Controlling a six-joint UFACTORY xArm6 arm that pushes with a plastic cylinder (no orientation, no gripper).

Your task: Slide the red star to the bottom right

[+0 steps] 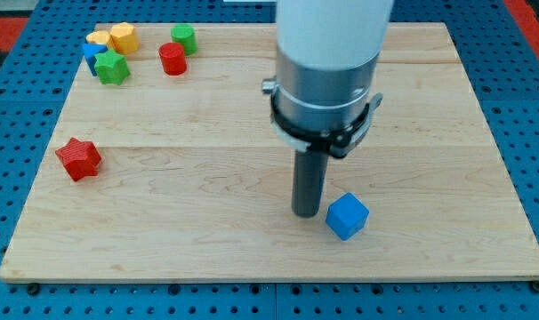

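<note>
My tip [306, 213], gripping nothing, rests just left of the blue cube [347, 216], well right of the untouched red star [78, 158].

Light was bright and even across the wooden board [252, 116]. Soft, short shadows sat under the blue cube [347, 216] and beside the rod near it. The focus was sharp, without glare.

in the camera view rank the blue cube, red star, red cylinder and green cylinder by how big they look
1. red star and blue cube: about alike, and both nearer the view's bottom, so unsure.
2. red cylinder
3. green cylinder, slightly smaller.
</note>
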